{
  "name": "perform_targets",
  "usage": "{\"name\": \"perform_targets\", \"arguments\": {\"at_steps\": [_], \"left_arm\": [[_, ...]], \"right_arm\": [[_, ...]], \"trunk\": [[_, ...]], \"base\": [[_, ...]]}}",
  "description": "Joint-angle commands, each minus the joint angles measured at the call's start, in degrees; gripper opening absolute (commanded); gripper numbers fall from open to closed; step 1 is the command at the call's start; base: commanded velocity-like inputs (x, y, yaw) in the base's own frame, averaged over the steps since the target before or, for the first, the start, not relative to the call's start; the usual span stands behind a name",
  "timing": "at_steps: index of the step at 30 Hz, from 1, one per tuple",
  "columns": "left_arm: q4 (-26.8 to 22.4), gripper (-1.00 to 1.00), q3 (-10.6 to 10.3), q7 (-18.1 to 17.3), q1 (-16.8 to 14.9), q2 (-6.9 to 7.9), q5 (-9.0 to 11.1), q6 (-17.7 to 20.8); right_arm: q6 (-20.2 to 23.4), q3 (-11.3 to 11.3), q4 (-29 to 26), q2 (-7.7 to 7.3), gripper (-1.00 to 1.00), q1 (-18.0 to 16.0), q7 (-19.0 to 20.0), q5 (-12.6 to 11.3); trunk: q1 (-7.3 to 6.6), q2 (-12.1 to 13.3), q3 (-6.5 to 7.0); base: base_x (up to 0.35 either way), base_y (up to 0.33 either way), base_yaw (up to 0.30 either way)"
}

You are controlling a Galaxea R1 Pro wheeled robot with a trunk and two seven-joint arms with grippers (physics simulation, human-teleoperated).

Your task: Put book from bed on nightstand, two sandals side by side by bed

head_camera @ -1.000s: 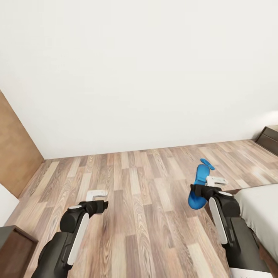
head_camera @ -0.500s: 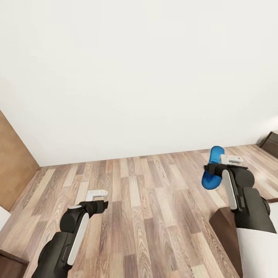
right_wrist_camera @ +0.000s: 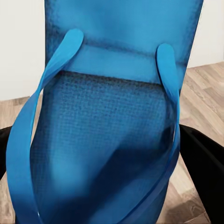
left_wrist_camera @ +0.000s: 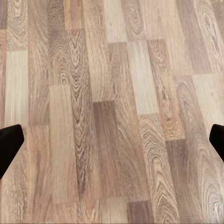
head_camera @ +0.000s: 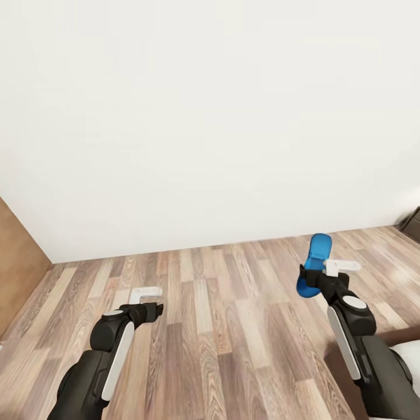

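Right wrist view: right end effector (head_camera: 322,275) grips a blue sandal (right_wrist_camera: 107,135) between its fingers.

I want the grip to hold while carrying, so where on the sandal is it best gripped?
Across the sole edges near one end, as the right gripper has the sandal now: the sole is flat and thin, so the fingers span its width, with the straps between them.

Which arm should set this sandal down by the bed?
Right. The right gripper already holds the bright blue flat sandal, with the pale grey-white bed corner on its side. The left gripper hangs open over bare wood-plank floor.
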Motion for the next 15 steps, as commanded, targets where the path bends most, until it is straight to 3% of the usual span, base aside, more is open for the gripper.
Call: {"name": "perform_targets", "arguments": {"at_steps": [1,7,15], "left_arm": [[0.0,1.0,-0.06,0.47,-0.04,0.0,0.38,0.23],[0.09,1.0,-0.03,0.51,-0.04,0.2,0.23,0.23],[0.09,1.0,0.02,0.44,-0.04,0.25,0.22,0.23]], "right_arm": [[0.07,0.13,-0.08,-0.03,-1.0,0.14,-0.35,-0.4],[-4.19,-0.36,-0.08,0.05,-1.0,0.48,2.97,-0.57],[-2.17,-0.39,-0.08,0.05,-1.0,0.52,3.39,-0.57]], "trunk": [[-0.19,0.39,0.13],[-1.51,2.8,1.21],[-3.27,6.0,2.68]], "base": [[0.335,0.0,0.0],[0.335,0.0,0.0],[0.332,0.0,-0.045]]}}
